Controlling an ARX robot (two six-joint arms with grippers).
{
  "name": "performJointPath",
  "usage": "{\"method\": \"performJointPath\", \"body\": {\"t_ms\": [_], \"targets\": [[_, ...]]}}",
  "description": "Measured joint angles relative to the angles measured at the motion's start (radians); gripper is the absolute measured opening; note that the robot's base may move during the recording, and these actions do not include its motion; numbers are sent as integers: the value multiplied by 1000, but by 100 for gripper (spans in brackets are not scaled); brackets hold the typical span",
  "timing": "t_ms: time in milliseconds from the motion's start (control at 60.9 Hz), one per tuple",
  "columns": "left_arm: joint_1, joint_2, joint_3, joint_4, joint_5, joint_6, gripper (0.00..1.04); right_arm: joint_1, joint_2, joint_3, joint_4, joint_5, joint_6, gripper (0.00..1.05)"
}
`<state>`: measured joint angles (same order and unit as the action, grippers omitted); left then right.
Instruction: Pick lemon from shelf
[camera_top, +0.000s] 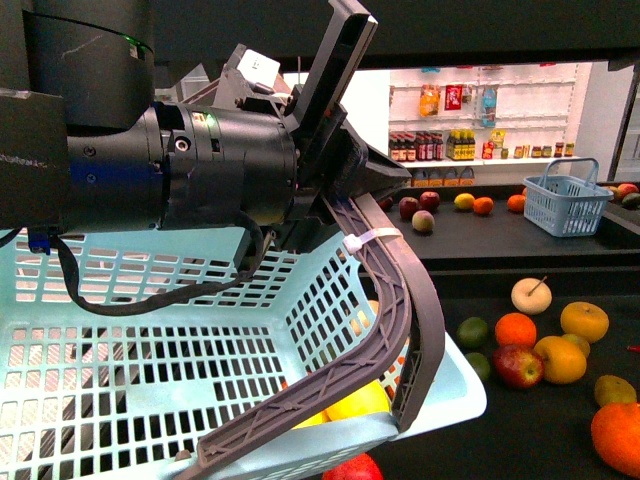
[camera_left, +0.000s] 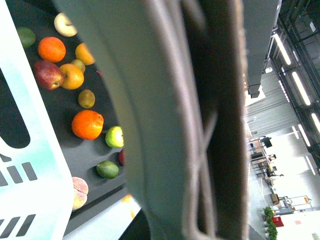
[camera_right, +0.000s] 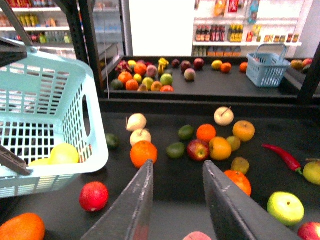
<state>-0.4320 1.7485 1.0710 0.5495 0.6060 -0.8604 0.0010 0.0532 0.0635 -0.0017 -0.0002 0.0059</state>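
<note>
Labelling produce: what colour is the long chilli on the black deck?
Red. The chilli shows best in the right wrist view.

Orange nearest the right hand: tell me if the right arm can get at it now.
Probably yes. The orange lies uncovered on the shelf just beyond the open right hand, nothing between them; the blue basket stands clear of it.

The black shelf (camera_right: 280, 125) carries scattered fruit (camera_right: 144, 153), a red chili (camera_right: 281, 155) and, apparently on its upper deck, a blue basket (camera_right: 268, 64).

Grocery shop: loose fruit (camera_right: 144, 153) on shelf (camera_right: 160, 122), wall bottles (camera_right: 215, 33), shopping basket (camera_right: 75, 169).
</note>
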Motion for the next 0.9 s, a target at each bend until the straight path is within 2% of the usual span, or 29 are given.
{"method": "performJointPath", "body": {"t_ms": [82,427,443,509,854,903], "targets": [[0,0,0,0,-2,-1,6,0,-37,-48,-3,2,-1,2],[0,0,0,0,-2,0,6,0,-47,-48,0,-2,-4,3],[0,0,0,0,-1,0,6,0,-47,-48,0,-2,-3,5],[0,0,0,0,1,0,6,0,-47,-48,0,-2,-3,23],[0,0,0,0,0,0,6,0,-47,-48,0,-2,-3,78],[0,0,0,0,0,0,6,0,-47,-48,0,-2,-3,89]]}}
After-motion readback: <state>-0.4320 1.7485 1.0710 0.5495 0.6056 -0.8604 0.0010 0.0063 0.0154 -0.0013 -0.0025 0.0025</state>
